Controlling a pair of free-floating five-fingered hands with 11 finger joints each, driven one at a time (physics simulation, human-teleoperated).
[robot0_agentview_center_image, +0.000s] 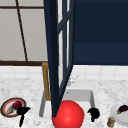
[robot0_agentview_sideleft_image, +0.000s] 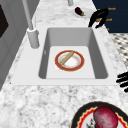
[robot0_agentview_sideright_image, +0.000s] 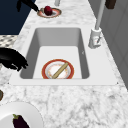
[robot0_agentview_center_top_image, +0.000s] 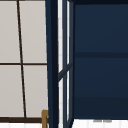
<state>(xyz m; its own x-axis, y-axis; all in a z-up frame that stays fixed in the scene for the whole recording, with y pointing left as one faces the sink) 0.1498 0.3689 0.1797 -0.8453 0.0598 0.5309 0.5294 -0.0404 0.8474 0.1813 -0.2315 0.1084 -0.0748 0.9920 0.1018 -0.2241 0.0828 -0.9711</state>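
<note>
Left hand (robot0_agentview_center_image: 22, 111) hangs at the front edge of the tabletop (robot0_agentview_center_image: 27, 87), right beside the dark-rimmed plate (robot0_agentview_center_image: 5, 108) on the left of the sink (robot0_agentview_center_image: 88, 96). Its fingers look fairly straight, one pointing down, nothing gripped. In the left side view its fingers (robot0_agentview_sideleft_image: 122, 79) poke in from the right edge, spread apart, just above that plate (robot0_agentview_sideleft_image: 82, 116). On the plate sits a dark red onion (robot0_agentview_center_image: 17, 104), close to the hand but apart from it as far as I can tell.

Over to the right hand (robot0_agentview_center_image: 93, 113): it floats at the sink's front right corner, fingers curled downward and loose, holding nothing. The right side view has it (robot0_agentview_sideright_image: 12, 60) hovering just off the basin's near edge.

Down in the basin lies a red-rimmed plate (robot0_agentview_sideleft_image: 58, 65) with a wooden stick (robot0_agentview_sideleft_image: 66, 58) resting slantwise across it. The faucet (robot0_agentview_sideleft_image: 32, 37) stands at the back rim.

Far right of the tabletop, a white plate (robot0_agentview_center_image: 116, 117) carries a purple eggplant (robot0_agentview_center_image: 123, 109), and a small jar (robot0_agentview_center_image: 111, 122) stands just in front of it. A big red ball (robot0_agentview_center_image: 68, 114) shows in front of the sink in the front view only. Above, a dark blue glass-paned cabinet door stands open, with a brass-coloured handle on it.
</note>
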